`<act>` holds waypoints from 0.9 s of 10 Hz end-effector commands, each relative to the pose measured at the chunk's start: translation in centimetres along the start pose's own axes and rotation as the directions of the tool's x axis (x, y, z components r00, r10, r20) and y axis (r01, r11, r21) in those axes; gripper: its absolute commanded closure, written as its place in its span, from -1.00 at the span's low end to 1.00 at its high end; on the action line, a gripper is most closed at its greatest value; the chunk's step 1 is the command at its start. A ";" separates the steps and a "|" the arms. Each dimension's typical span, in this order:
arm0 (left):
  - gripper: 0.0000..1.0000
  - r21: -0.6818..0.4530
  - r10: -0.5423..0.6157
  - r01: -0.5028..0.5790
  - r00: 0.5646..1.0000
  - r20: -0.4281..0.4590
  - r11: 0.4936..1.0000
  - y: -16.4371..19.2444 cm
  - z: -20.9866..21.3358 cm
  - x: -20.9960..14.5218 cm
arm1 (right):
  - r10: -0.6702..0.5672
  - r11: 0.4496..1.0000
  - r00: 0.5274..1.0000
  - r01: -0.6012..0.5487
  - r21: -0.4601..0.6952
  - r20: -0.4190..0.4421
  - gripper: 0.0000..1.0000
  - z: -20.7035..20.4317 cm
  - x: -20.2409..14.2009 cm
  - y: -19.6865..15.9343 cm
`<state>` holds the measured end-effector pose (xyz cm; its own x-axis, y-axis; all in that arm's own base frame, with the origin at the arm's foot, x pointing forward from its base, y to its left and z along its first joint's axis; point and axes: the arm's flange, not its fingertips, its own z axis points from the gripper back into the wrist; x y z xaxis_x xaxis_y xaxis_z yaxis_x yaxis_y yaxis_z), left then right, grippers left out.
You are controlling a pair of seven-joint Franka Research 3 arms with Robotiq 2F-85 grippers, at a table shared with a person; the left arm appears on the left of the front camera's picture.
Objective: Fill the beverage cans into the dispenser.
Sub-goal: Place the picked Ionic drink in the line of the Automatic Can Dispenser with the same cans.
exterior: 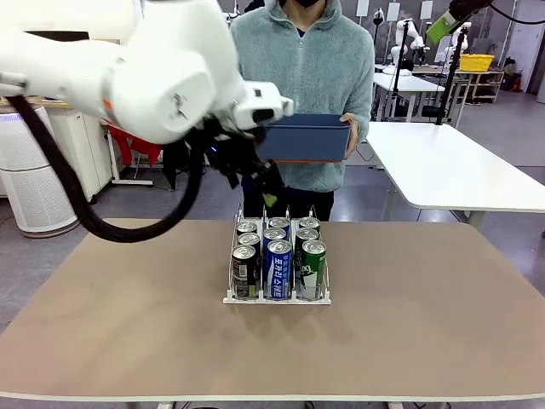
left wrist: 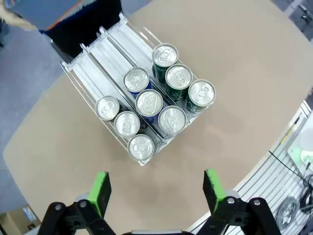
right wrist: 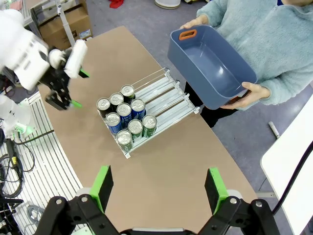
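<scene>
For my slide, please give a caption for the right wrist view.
Nine beverage cans fill the dispenser; a person holds an empty blue bin.

Bright even overhead indoor light, soft faint shadows. Glare on can [left wrist: 149, 102] tops. Left arm [exterior: 128, 77] close to lens, washed out. Wrist views bend at edges.

Nine cans [exterior: 279, 260] in dispenser [exterior: 278, 297] at desk [exterior: 426, 324] centre, 3 per lane, front end; person behind w/ bin [exterior: 304, 138].
</scene>
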<state>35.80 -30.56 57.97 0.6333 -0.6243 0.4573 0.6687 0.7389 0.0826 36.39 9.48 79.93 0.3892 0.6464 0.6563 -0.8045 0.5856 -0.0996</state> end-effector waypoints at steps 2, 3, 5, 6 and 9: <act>-1.00 -0.067 -0.114 0.120 0.990 0.087 0.990 2.7 9.1 -2.3 | -0.014 1.000 1.000 0.014 0.000 0.008 -1.00 -0.1 0.1 0.3; -1.00 -0.075 -0.107 0.116 0.988 0.115 0.990 3.6 12.2 -2.4 | -0.014 1.000 1.000 0.014 0.000 0.008 -1.00 -0.1 0.1 0.3; -1.00 -0.059 -0.104 0.112 0.985 0.135 0.992 4.3 17.1 -1.9 | -0.014 1.000 1.000 0.014 0.000 0.008 -1.00 -0.1 0.1 0.3; -1.00 -0.025 -0.090 0.095 0.986 0.137 0.995 4.9 19.3 -1.5 | -0.014 1.000 1.000 0.014 0.000 0.008 -1.00 -0.1 0.1 0.3; -1.00 -0.026 -0.095 0.100 0.984 0.152 0.995 4.4 19.0 -2.4 | -0.014 1.000 1.000 0.014 0.000 0.008 -1.00 -0.1 0.1 0.3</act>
<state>29.69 -20.83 75.51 0.5016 -0.6447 0.5768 0.7336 0.6704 0.1113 36.39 9.48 79.93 0.3892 0.6464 0.6563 -0.8045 0.5855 -0.0996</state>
